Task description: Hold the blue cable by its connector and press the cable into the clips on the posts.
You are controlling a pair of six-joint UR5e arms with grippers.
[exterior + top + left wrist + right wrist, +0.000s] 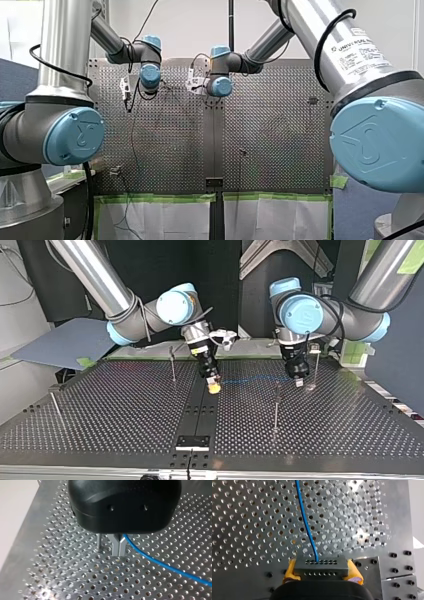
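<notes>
The blue cable [255, 378] hangs in a slack line just above the perforated table [125, 410], between my two grippers. My right gripper [322, 572] has yellow pads [290, 571] and is shut on the grey connector block [320, 565]. The blue cable [305, 522] leaves the block and runs ahead over the plate. In the top view my right gripper [214, 386] points down near the table's centre seam. My left gripper [118, 553] has metal fingers shut on the blue cable [160, 565]. A thin post [99, 541] stands close beside it. My left gripper [298, 381] hovers low at the top view's right.
Thin upright posts stand on the table: one [172, 362] behind my right gripper, one [276, 405] in front of the cable's span, one [316, 365] beside my left gripper, one [54, 402] at the top view's far left. A black bracket [192, 441] sits at the near edge.
</notes>
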